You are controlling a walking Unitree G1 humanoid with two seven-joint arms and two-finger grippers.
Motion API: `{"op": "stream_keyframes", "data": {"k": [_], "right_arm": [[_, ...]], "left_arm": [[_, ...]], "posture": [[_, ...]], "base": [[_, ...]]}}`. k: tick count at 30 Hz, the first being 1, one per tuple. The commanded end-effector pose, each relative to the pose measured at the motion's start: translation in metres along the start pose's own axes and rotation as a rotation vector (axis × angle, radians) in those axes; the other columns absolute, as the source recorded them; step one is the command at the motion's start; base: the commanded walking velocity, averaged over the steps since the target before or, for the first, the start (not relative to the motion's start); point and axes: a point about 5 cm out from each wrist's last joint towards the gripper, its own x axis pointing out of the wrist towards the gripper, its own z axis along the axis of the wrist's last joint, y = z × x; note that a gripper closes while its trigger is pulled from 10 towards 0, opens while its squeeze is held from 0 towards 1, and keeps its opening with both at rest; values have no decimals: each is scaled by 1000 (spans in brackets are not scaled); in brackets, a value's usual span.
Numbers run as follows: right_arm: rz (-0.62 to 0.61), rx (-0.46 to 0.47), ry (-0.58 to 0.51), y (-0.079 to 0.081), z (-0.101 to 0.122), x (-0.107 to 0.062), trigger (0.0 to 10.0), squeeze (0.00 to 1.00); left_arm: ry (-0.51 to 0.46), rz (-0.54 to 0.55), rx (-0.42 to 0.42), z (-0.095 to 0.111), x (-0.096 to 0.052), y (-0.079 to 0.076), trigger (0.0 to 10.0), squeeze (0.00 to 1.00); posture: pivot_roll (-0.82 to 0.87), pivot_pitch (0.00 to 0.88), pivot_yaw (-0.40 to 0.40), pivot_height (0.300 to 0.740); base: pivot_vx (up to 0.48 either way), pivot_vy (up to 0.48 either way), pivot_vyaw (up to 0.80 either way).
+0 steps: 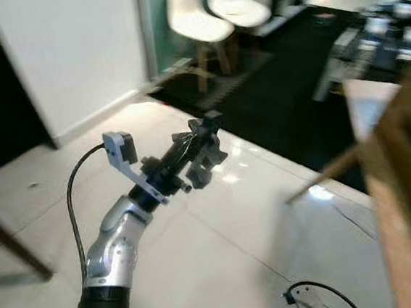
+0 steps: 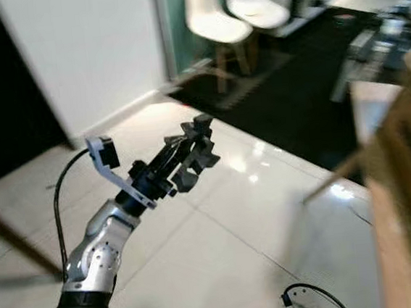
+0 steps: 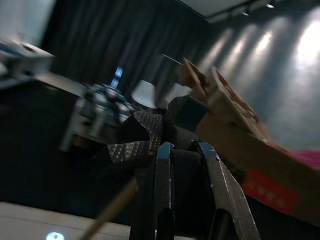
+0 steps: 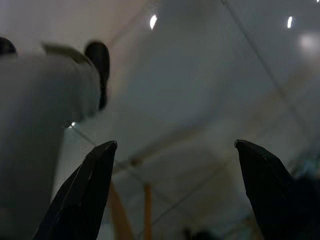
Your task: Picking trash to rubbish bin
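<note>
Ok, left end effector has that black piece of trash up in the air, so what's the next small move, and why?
Probably swing the left end effector rightward toward the cardboard box, without opening. It is shut on the black trash, held above the white floor, not above any container. The box stands at the robot's right; whether it is the bin is unclear.

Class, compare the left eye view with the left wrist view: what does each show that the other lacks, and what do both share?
Left eye view alone: the silver left arm raised over the white tiled floor, a white wall, and a black cable on the right arm.

Left wrist view alone: dark curtains behind, and a close look at the textured black trash with the jaws shut on it.

Both: the left gripper holding that trash, the cardboard box with a red patch, and white chairs.
</note>
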Motion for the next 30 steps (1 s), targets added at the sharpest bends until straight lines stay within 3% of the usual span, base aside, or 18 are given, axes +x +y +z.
{"op": "stream_keyframes", "data": {"k": [1,30], "right_arm": [[21,18,31,6,-9,0,10000,0],[42,34,41,6,-13,0,10000,0]], "left_arm": [[4,13,3,1,-2,3,10000,0],[-48,44,51,18,-2,14,10000,0]], "posture": [[150,100,-16,740],[135,98,-16,740]], "base": [[0,0,-788],[0,0,-788]]}}
